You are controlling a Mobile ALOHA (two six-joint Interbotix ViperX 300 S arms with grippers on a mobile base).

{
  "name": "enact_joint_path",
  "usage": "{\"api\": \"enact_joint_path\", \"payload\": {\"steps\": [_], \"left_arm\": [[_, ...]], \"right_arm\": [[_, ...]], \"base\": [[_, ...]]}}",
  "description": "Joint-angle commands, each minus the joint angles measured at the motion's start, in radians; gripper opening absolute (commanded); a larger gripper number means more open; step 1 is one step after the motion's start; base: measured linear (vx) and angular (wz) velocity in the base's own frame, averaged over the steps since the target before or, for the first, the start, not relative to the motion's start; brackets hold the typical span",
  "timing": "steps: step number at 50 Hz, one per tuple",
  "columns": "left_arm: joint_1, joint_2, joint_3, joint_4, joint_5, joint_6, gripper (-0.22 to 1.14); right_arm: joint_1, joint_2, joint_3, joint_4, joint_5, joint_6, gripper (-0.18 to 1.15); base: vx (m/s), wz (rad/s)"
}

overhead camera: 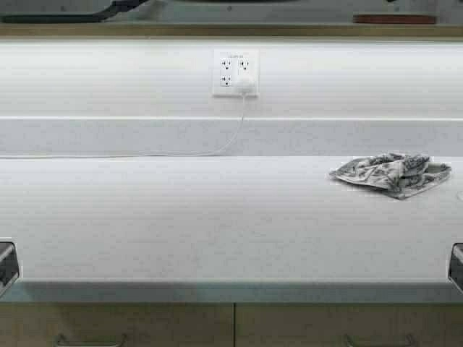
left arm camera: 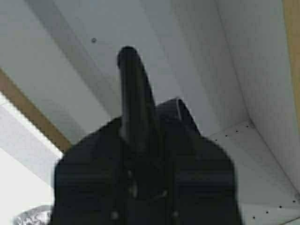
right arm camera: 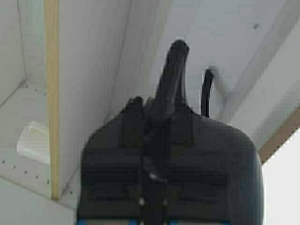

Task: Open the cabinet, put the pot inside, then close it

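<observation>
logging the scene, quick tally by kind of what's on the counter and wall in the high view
crumpled cloth: 1
wall outlet: 1
white plug with its cord: 1
total: 3
The pot does not show in the high view.

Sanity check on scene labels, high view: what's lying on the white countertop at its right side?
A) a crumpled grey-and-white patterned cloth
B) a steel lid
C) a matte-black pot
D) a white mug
A: a crumpled grey-and-white patterned cloth lies on the white countertop at the right; the high view shows no pot, lid or mug on it.
</observation>
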Motion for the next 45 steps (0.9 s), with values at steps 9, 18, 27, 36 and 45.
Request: {"api": "enact_joint_path", "payload": {"steps": [9, 18, 27, 36, 45], "left_arm": [[0.067, 0.160, -0.262, -0.008, 0.054, 0.127, 0.03], [0.103, 0.341, -0.494, -0.003, 0.117, 0.126, 0.03], [0.106, 0.479, -0.706, -0.005, 0.244, 0.126, 0.03], [0.106, 0.531, -0.750, -0.018, 0.268, 0.106, 0.03], [0.110, 0.560, -0.746, -0.018, 0.268, 0.089, 0.03]], "right_arm": [[0.038, 0.098, -0.291, -0.031, 0.161, -0.043, 0.07], [0.005, 0.224, -0.476, -0.026, 0.230, -0.044, 0.07], [-0.018, 0.311, -0.571, -0.017, 0.272, -0.046, 0.07], [-0.028, 0.362, -0.620, -0.018, 0.279, -0.038, 0.07], [-0.040, 0.413, -0.635, -0.017, 0.279, -0.040, 0.07]], "base": [[0.17, 0.01], [0.14, 0.02], [0.11, 0.01], [0.07, 0.00], [0.04, -0.01]]}}
